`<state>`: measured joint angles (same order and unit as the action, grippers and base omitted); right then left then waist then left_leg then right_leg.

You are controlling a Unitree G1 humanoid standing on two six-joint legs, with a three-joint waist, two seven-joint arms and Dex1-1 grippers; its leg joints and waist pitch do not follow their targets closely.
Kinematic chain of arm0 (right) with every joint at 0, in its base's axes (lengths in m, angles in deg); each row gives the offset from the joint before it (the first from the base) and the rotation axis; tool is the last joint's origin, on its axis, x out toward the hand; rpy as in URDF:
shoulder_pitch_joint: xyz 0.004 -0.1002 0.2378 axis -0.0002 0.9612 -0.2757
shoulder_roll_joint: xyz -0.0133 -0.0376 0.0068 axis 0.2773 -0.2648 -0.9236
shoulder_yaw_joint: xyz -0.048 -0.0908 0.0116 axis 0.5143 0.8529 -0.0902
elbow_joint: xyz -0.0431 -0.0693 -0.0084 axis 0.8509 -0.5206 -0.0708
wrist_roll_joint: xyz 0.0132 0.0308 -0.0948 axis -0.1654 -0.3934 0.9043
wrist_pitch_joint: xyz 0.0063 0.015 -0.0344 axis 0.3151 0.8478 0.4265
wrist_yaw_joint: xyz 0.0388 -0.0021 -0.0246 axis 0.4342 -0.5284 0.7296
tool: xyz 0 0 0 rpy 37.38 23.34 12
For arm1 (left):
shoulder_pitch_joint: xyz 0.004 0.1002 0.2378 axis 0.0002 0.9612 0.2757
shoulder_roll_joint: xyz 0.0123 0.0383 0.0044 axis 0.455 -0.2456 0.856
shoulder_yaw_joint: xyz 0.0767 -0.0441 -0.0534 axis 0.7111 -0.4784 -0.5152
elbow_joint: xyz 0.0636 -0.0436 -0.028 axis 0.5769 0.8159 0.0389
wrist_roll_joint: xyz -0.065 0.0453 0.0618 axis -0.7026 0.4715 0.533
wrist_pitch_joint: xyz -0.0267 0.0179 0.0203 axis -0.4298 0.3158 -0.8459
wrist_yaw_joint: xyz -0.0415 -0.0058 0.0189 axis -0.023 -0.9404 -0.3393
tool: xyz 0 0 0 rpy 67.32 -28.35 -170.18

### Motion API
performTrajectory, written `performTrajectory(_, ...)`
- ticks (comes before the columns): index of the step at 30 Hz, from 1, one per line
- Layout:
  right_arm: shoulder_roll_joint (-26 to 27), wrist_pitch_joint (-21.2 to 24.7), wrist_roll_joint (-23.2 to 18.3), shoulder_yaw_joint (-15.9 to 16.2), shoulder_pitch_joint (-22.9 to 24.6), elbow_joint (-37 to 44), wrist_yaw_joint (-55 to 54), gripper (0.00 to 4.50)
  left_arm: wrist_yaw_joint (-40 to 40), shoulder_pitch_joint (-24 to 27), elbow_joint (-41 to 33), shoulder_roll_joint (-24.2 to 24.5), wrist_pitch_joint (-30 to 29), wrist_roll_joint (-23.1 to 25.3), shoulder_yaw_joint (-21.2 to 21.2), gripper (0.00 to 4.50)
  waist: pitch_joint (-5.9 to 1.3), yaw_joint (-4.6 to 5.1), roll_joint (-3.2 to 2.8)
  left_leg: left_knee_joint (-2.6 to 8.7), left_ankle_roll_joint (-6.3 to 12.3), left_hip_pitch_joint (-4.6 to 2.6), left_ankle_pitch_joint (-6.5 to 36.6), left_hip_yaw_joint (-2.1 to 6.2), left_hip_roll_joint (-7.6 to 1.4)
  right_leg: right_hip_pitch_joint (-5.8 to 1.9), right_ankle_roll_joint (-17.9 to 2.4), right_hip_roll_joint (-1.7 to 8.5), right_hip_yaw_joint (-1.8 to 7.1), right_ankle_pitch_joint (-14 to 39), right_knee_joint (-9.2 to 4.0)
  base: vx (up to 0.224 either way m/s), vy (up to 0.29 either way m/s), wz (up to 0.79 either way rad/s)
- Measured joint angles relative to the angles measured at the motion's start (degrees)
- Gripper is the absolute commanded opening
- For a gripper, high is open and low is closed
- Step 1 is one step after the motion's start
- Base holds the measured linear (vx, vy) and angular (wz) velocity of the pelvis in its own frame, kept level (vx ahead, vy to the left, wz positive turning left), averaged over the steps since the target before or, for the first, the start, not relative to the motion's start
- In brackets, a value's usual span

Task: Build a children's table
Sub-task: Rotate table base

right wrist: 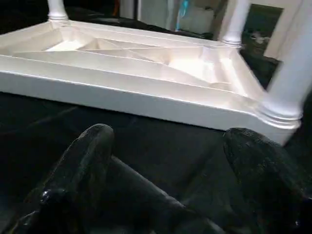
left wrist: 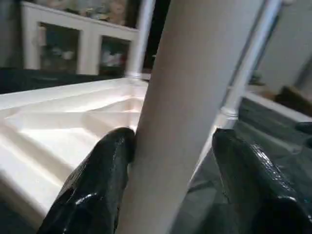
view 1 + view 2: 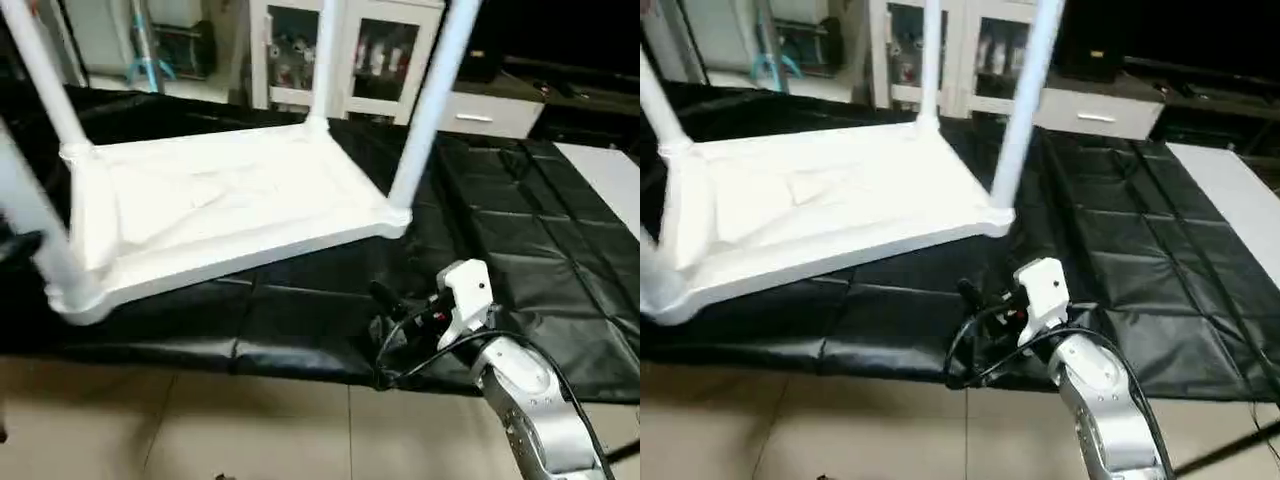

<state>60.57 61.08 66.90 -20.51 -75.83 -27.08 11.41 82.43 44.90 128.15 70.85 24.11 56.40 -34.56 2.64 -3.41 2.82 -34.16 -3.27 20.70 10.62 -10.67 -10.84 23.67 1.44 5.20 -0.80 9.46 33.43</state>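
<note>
The children's table lies upside down on a black mat, its ribbed white tabletop (image 3: 230,210) facing up. White legs stand in all its corner sockets: far left (image 3: 45,80), far right (image 3: 325,60), near right (image 3: 425,110) and near left (image 3: 30,220). My left gripper (image 2: 170,141) straddles the near left leg (image 2: 195,97). One finger (image 2: 105,165) touches it and the other stands a little apart, so the gripper is open. My right gripper (image 3: 385,300) hovers open over the mat just in front of the near right corner (image 1: 280,114), with nothing between its fingers.
The black quilted mat (image 3: 520,240) covers the work surface, and its front edge drops to a tiled floor (image 3: 200,430). A white cabinet with glass doors (image 3: 350,50) stands behind the table. A pale board (image 3: 610,180) lies at the far right.
</note>
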Motion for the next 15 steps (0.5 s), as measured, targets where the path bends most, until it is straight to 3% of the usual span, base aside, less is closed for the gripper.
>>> performTrajectory(4,-0.3,0.0,0.0,0.8,-0.1,-0.2,1.0,3.90,1.0,-1.0,-1.9,-3.0,-0.3,0.5,3.7,2.93,0.03,0.08,-0.05,0.00,0.00,-0.01,0.0,0.00,0.00,-0.33,0.0,0.01,-0.01,0.0,0.00,0.000,0.000,0.00)
performTrajectory(8,-3.2,1.4,-0.4,3.4,1.5,0.2,6.1,3.90,1.9,-1.3,-9.7,-8.1,-2.7,0.3,9.1,2.93,0.03,-0.18,-0.06,0.00,0.00,-0.04,0.0,-0.03,-0.01,-0.55,-0.2,0.01,0.00,-0.1,0.03,0.000,0.000,0.00)
performTrajectory(12,-5.3,5.4,-5.2,4.6,5.3,1.7,13.0,3.90,1.7,-2.9,-17.9,-15.3,-5.0,-0.6,16.0,2.93,0.14,-1.01,-0.23,0.00,0.01,0.02,0.0,-0.26,-0.07,-0.74,-0.3,0.07,0.09,-0.2,0.13,0.000,0.000,0.00)
performTrajectory(15,-7.6,8.0,-11.7,3.4,6.4,6.7,17.4,3.90,0.9,-6.6,-20.1,-21.7,-5.6,-0.5,21.3,2.93,0.31,-1.51,-0.51,-0.01,0.01,0.13,0.0,-0.38,-0.07,-0.69,-0.4,0.13,0.11,-0.2,0.14,0.000,0.000,0.00)
